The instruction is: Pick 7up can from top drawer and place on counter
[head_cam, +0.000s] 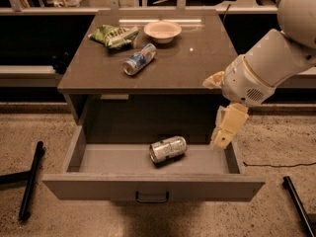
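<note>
The 7up can (168,148), silvery-grey with green marks, lies on its side in the middle of the open top drawer (148,186). The drawer is pulled out below the grey-brown counter (187,65). My gripper (223,135) hangs from the white arm at the right, pointing down over the drawer's right end. It is to the right of the can and a little above the drawer floor, not touching the can.
On the counter lie a blue-and-white can (139,59) on its side, a green snack bag (113,35) and a white bowl (162,30). A black pole (30,179) lies on the floor at left, another (297,204) at right.
</note>
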You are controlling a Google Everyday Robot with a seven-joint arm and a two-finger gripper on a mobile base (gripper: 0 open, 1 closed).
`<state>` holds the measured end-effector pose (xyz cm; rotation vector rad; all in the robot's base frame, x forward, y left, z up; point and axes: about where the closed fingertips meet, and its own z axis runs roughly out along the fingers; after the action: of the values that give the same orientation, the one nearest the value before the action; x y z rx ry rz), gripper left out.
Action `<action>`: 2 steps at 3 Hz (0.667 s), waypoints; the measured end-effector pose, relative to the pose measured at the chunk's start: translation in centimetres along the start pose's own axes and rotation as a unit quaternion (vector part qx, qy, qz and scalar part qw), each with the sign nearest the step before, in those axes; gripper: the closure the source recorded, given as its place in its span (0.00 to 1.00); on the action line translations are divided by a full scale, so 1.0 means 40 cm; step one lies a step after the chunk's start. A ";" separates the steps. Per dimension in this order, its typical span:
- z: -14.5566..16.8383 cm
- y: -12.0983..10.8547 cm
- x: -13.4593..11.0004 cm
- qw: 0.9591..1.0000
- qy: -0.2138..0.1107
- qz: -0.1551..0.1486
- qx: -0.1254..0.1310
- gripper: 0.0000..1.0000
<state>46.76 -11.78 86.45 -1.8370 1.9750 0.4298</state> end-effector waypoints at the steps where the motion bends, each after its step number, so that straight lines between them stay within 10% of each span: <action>1: 0.036 0.002 0.033 1.000 -0.003 -0.016 -0.011 0.00; 2: 0.087 -0.002 0.065 0.999 -0.012 -0.028 -0.024 0.00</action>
<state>46.99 -12.35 82.17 -1.9029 1.9078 0.4852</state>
